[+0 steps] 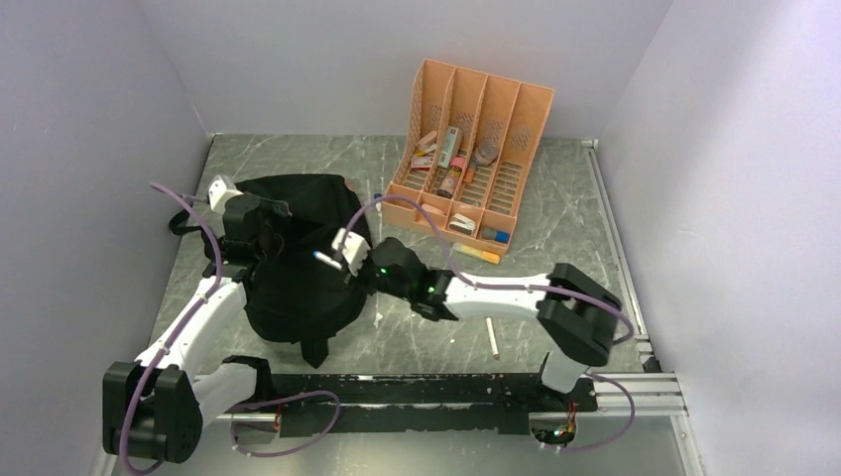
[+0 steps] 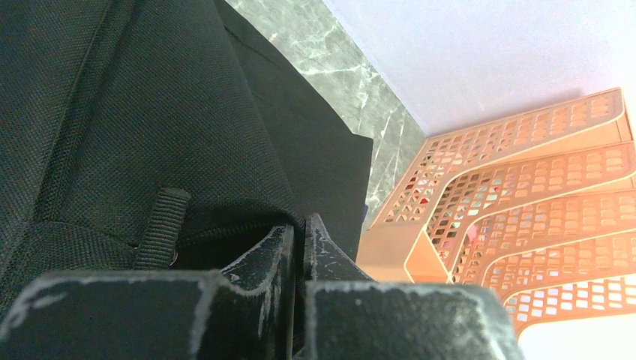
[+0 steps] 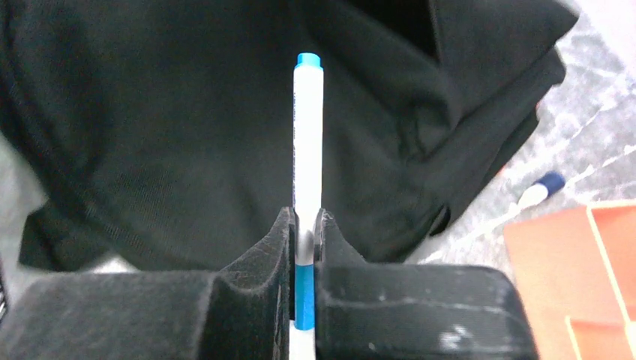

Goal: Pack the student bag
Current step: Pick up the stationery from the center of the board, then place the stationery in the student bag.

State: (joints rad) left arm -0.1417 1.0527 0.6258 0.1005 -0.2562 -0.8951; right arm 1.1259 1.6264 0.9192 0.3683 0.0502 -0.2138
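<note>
The student bag [image 1: 298, 268] is a soft black backpack lying at the left of the table; it fills the left wrist view [image 2: 150, 112] and the right wrist view [image 3: 187, 135]. My left gripper [image 1: 260, 220] is at the bag's far upper edge, its jaws shut on a fold of the bag's fabric [image 2: 298, 225]. My right gripper [image 1: 359, 260] hovers over the bag's right side, shut on a white pen with blue ends [image 3: 307, 150]; the pen [image 1: 326, 260] points out over the black fabric.
An orange slotted desk organizer [image 1: 474, 149] stands at the back right holding several small items. A yellow marker [image 1: 476, 255] lies in front of it. A white stick [image 1: 492, 338] lies on the table near the right arm. A blue-capped marker [image 3: 541, 188] lies beside the bag.
</note>
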